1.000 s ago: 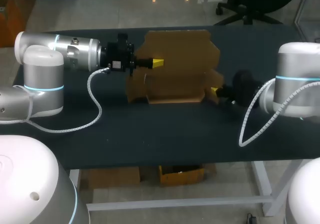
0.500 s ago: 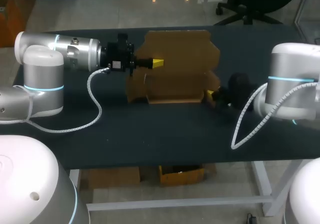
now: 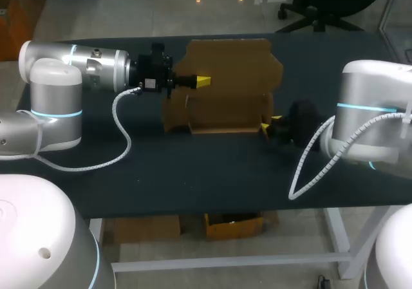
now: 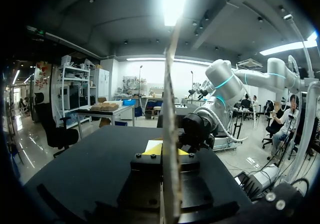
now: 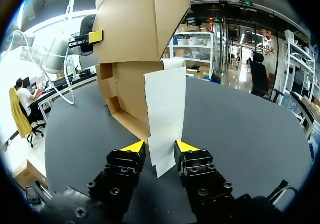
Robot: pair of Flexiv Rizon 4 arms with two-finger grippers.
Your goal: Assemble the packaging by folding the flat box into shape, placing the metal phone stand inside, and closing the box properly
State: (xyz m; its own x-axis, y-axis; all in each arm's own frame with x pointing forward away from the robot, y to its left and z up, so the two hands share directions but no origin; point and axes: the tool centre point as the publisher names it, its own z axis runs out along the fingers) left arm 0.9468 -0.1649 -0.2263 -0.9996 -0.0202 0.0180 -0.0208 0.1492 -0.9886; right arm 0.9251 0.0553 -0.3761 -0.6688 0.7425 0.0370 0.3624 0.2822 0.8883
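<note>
The brown cardboard box (image 3: 225, 76) stands half folded at the back middle of the black table, with its tall back panel upright. My left gripper (image 3: 203, 80) is shut on that panel's left edge, and the sheet (image 4: 170, 109) shows edge-on between its yellow tips (image 4: 162, 149). My right gripper (image 3: 271, 124) is at the box's right end. In the right wrist view its fingers (image 5: 159, 146) stand open on either side of a pale side flap (image 5: 165, 109). No phone stand shows in any view.
The dark tabletop (image 3: 193, 173) stretches bare in front of the box to the near edge. A white cable (image 3: 122, 141) loops from my left arm onto the table, and another (image 3: 306, 167) hangs from my right arm.
My right arm has shifted left toward the box and its fingers have opened around the side flap. The left arm and the box panel have stayed still.
</note>
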